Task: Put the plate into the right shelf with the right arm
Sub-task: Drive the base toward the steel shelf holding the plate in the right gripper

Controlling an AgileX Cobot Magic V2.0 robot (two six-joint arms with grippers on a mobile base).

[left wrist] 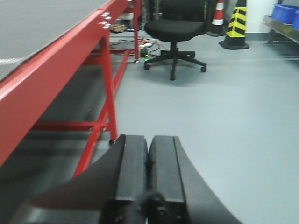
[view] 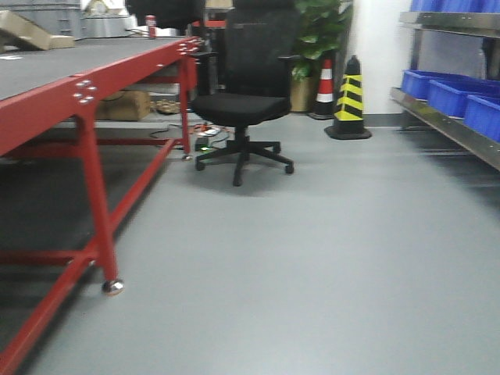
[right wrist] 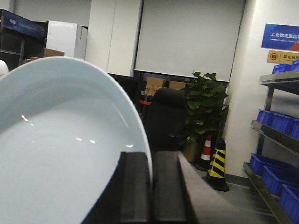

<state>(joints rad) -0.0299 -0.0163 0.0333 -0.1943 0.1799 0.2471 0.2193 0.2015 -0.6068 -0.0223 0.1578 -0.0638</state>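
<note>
Glossy, smooth plate (right wrist: 60, 154) — matt floor (view: 351, 273).

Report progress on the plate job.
Done: the right end effector grips the plate by its rim. In hand: plate held aloft, shelf off to the right, not yet reached. Left: get to the shelf and set the plate in.

I see a grey floor (view: 312, 273) carrying everything. On my left stands a red table (view: 47, 74) with a grey top, its near leg resting on a castor (view: 112, 287). At the top's far end lie a cardboard piece (view: 27, 31) and a red can (view: 151, 26). Further along the floor stand a black chair (view: 242, 109), a yellow-black cone (view: 349, 98) and an orange-white cone (view: 325, 86) just behind it. Cables (view: 205, 129) lie beside the chair's base. The shelf (view: 453, 125) lines the floor's right edge.
</note>
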